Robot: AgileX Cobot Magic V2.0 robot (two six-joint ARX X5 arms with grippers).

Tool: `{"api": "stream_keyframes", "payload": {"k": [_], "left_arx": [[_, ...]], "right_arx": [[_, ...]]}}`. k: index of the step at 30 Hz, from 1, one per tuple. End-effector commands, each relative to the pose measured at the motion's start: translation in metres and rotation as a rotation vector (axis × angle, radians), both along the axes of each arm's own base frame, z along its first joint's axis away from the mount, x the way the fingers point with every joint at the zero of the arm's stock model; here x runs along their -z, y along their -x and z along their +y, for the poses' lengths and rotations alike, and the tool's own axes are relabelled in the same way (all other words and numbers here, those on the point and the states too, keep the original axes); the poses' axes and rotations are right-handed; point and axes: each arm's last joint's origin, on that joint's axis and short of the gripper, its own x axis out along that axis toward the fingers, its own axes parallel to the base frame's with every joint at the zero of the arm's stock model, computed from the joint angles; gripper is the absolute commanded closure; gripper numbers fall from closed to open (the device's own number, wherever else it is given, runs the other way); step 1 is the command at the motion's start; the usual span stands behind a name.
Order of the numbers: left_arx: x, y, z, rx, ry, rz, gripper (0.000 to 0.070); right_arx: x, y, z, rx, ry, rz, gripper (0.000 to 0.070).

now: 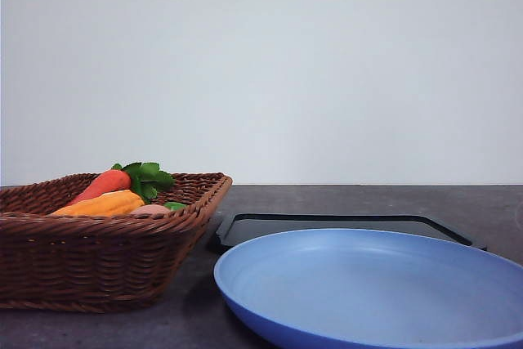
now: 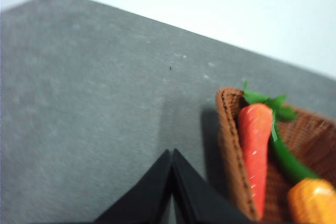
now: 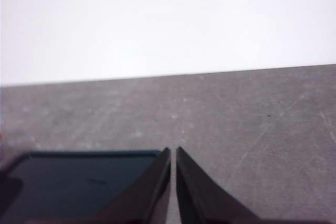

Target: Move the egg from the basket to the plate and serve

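The brown wicker basket (image 1: 98, 259) stands at the left of the table. Just a pinkish sliver of the egg (image 1: 152, 210) peeks over its rim, beside the corn. The light-blue plate (image 1: 368, 300) lies at the front right, with nothing on it. In the left wrist view my left gripper (image 2: 172, 155) is shut on nothing, over bare table just outside the basket's end wall (image 2: 228, 145). My right gripper (image 3: 173, 151) is shut too, its tips nearly touching, with nothing between them, above the table at the corner of the black tray (image 3: 79, 182).
An orange carrot (image 1: 102, 185) (image 2: 254, 145) with green leaves and an orange corn cob (image 1: 102, 204) (image 2: 312, 200) lie in the basket. The flat black tray (image 1: 327, 222) sits behind the plate. A white wall rises behind the dark grey table (image 2: 94, 103).
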Motion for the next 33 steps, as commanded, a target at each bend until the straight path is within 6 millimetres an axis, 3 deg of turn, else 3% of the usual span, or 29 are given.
{"api": "stream_keyframes", "payload": {"k": [1,11,21,33], "left_arx": [[0.007,-0.001,0.0,-0.018,0.136,0.024,0.07],[-0.01,0.002,-0.005,0.165,0.184,0.011,0.07],[-0.05,-0.002,-0.012,0.404,0.224,0.132,0.07],[-0.091,-0.03,-0.023,0.617,0.127,0.338,0.07]], "right_arx": [[0.002,0.0,0.0,-0.002,-0.082,0.016,0.07],[-0.01,0.004,0.002,-0.072,-0.244,0.072,0.07],[-0.052,0.015,0.001,-0.045,-0.239,0.253,0.07],[-0.089,-0.008,0.005,-0.15,-0.134,0.515,0.07]]}}
